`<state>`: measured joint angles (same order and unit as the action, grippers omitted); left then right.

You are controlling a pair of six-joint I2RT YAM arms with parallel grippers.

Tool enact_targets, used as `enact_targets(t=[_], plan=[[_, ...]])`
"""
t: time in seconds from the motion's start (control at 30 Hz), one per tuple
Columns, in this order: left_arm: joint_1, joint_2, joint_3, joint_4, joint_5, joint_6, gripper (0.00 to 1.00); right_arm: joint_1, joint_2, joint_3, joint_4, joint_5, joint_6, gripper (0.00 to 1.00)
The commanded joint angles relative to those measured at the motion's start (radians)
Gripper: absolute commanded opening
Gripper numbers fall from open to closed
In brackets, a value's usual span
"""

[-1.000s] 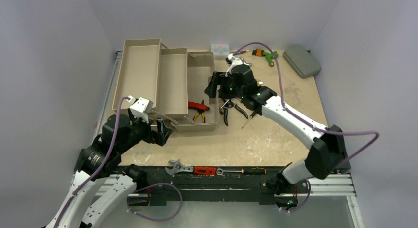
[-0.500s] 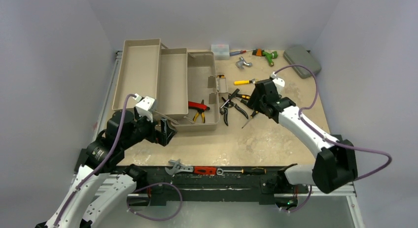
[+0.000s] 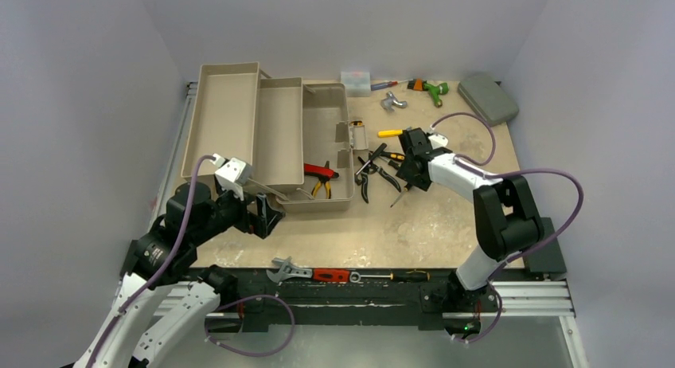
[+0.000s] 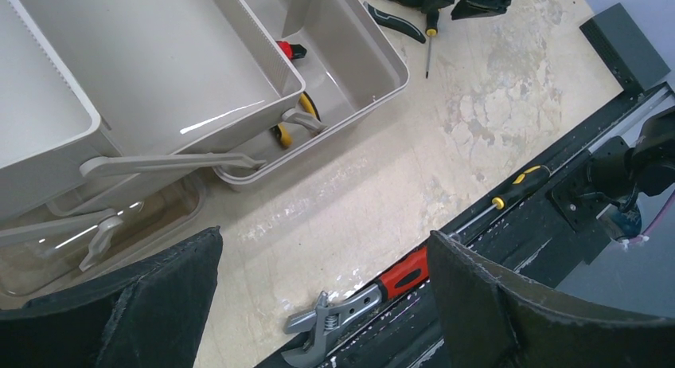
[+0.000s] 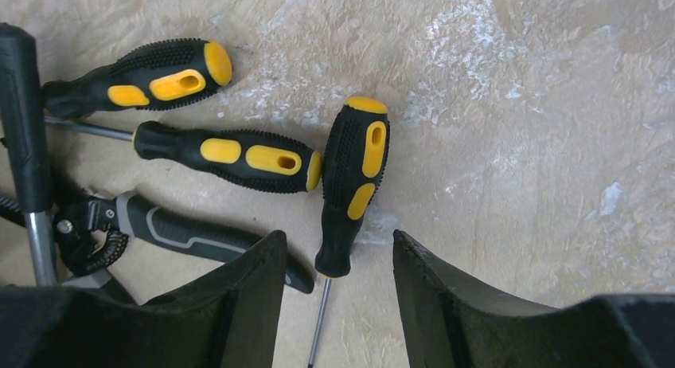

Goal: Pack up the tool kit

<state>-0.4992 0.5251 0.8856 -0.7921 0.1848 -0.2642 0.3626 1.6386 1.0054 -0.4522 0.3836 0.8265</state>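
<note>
Tan toolbox, trays folded out, red and yellow pliers inside, far-left corner of worktop. Right gripper, part-open, straddles a yellow-black screwdriver; left gripper wide, empty.

Scuffed tan table with toolbox, screwdrivers, pliers

Your two arms from above: the left arm and right arm pair glossy white links with bulky black joint housings, each trailing a looping purple cable. A white camera block caps your left wrist. The left gripper has matte-black, coarse-grained finger pads.
</note>
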Motion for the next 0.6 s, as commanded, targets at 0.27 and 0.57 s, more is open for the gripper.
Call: enact_targets(t=[0.27, 0.57], plan=[[-0.004, 0.028, 0.000, 0.043, 0.017, 0.032, 0.95, -0.040, 0.079, -0.012, 0.108, -0.032, 0.048, 0.39], [-0.004, 0.066, 0.003, 0.042, 0.041, 0.016, 0.94, -0.077, 0.017, -0.055, 0.150, -0.166, -0.071, 0.00]])
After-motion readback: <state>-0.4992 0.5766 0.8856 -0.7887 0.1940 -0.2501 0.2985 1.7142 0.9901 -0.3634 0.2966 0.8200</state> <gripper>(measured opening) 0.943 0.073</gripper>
